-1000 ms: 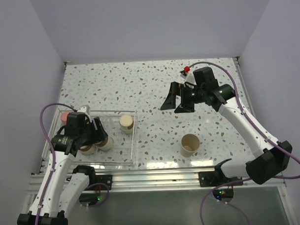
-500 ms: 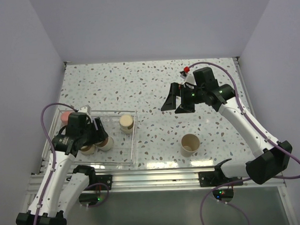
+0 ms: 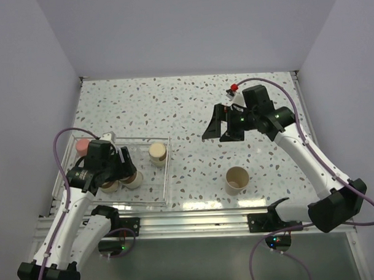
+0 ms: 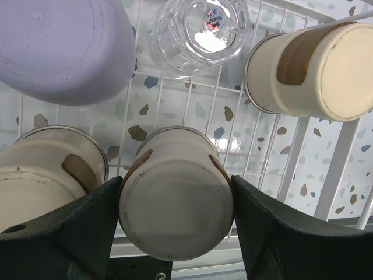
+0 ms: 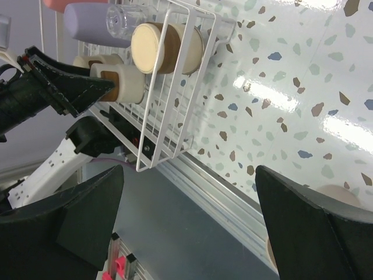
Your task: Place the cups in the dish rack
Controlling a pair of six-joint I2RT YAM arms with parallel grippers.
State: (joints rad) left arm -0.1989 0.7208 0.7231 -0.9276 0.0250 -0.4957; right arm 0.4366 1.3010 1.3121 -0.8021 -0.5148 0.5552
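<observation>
Barely shifted, the empty right gripper (image 3: pixel 213 138) gapes; the left gripper (image 4: pixel 176 186) opens around a cream brown-banded tumbler (image 4: pixel 175 219), likely light, rigid and slick.

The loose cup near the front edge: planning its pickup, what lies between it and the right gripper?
In the top view only bare speckled table separates cup and right gripper.

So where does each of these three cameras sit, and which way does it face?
Top external: high above and behind the robot, looking down on the table, dish rack and a loose cup; both arms show.
Left wrist: on the left wrist, looking down into the rack; its jaws are opening around a banded cup.
Right wrist: on the raised right wrist, looking across at the rack; its open jaws frame the view.
Shared: both wrist views show that banded cup.
</observation>
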